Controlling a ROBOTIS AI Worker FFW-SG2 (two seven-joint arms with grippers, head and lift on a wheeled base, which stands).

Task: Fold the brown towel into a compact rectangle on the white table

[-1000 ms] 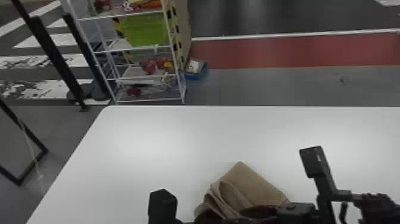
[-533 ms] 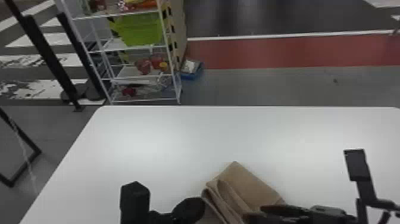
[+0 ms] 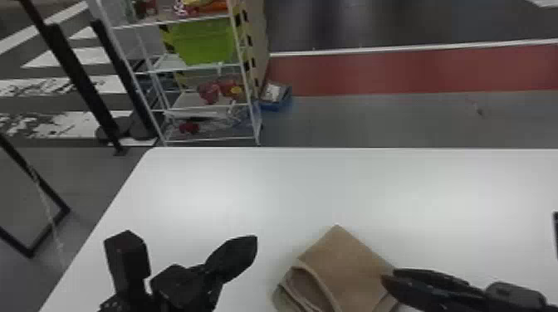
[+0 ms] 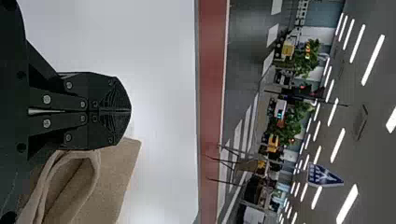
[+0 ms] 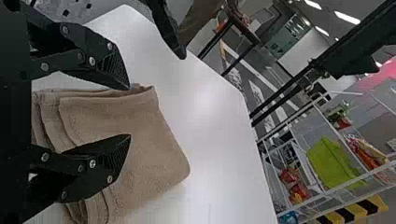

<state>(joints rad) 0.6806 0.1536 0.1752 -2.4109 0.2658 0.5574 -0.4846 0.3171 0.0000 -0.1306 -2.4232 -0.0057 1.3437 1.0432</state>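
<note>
A: What's behind the work?

B: A rack [image 3: 250, 103] with a green bin [image 3: 203, 41], beyond the brown towel [image 3: 344, 265] and off to its left. Beneath the towel is the white counter [image 3: 373, 186].

A: And the tools?

B: The left tool [image 4: 126, 110] is beside the towel, to its left, fingers clenched together with nothing visible between them. The right tool [image 5: 130, 112] is at the towel's right side, fingers spread with cloth in the space between. I can't tell whether they touch it.

A: So which step is this?

B: Late folding, I'd judge. The towel is a thick, layered packet, but the layers by its left corner look loose and uneven.

A: Then what does the next move need?

B: Either a careful pinch on all the layers at the right edge for one more fold, or a gentle squaring-up. Catching just the top layer could open the packet.
</note>
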